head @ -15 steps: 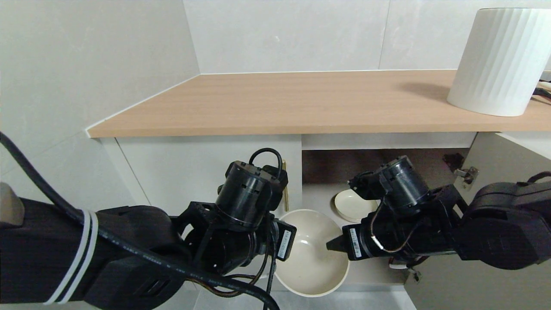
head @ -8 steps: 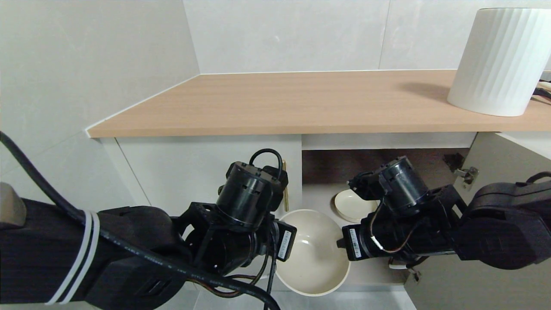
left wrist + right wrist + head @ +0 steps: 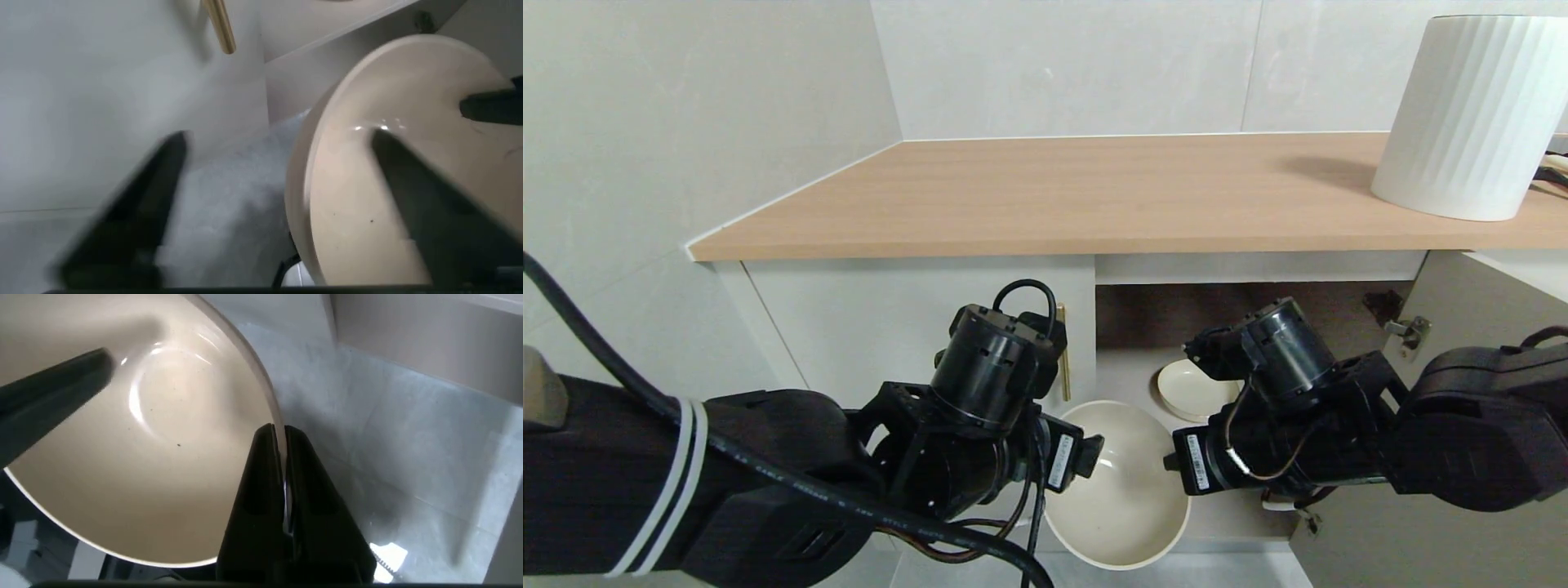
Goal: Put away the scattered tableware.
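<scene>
Glossy, probably ceramic bowl [image 3: 1119, 510]; matt wood-grain countertop [image 3: 1054, 196].

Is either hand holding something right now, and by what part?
The right hand grips the cream bowl by its rim. The left hand is open, straddling the opposite rim without clamping it.

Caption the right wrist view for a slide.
Right gripper shut on the rim of a cream bowl, held over a grey floor.

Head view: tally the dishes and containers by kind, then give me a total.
bowl: 1
small dish: 1
canister: 1
Total: 3
</scene>
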`<state>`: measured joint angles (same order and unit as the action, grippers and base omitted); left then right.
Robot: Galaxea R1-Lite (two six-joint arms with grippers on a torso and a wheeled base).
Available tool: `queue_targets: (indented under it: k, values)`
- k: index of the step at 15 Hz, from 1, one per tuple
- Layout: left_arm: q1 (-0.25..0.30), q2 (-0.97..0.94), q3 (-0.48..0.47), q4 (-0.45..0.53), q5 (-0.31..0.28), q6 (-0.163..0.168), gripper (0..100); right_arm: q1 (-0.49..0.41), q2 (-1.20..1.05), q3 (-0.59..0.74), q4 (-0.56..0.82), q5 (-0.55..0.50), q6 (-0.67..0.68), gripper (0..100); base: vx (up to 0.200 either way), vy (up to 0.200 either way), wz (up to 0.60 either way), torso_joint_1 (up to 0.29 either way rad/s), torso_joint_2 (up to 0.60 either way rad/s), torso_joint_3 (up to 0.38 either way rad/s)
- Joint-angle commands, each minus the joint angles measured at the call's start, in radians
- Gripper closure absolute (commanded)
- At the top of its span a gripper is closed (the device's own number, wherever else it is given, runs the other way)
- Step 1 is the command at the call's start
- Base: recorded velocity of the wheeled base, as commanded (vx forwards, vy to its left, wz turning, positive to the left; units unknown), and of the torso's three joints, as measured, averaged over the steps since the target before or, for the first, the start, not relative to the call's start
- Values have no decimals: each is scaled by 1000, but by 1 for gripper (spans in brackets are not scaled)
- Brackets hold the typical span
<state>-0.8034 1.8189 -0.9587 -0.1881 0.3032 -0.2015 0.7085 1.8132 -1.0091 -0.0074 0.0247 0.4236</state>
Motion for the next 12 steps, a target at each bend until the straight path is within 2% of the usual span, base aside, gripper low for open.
queue_targets:
  k: [1,5,7,12]
  values:
    - [1,-4,-2,-2,1,-1,0,-23,9,-3,0,-32,0,100,0,0,0,0,0,0]
    - [3,-4,-2,-19,22,-3,0,-146,54,-82,20,-112,57,100,0,0,0,0,0,0]
    - [4,-9,-8,-19,22,-22,0,-208,115,-163,86,-166,95,100,0,0,0,0,0,0]
    - [6,-12,-9,-21,22,-27,0,-284,281,-305,87,-295,216,100,0,0,0,0,0,0]
